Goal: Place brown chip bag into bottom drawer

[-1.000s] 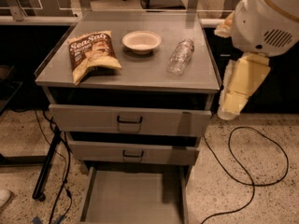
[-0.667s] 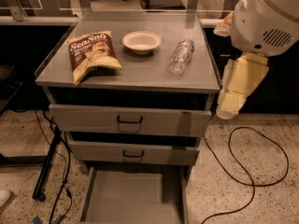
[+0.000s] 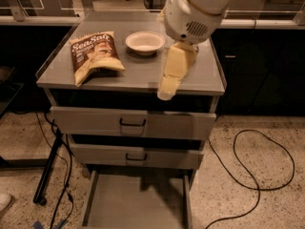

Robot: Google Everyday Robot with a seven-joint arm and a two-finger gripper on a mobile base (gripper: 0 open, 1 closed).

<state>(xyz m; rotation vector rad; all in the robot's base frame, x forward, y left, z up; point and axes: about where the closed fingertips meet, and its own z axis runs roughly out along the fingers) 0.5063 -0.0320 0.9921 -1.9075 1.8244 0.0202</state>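
Brown chip bag (image 3: 95, 55) left on cabinet top (image 3: 202, 78) | bottom drawer (image 3: 138, 208) open | gripper (image 3: 165, 93) right of bag, its grip we cannot tell

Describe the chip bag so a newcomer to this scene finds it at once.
Start at the grey three-drawer cabinet and look at its flat top. The brown chip bag lies toward the picture's left, left of the white bowl; the gripper hangs over the front edge further right. It alone is crinkly, brown and tan, with white "Sea Salt" lettering.
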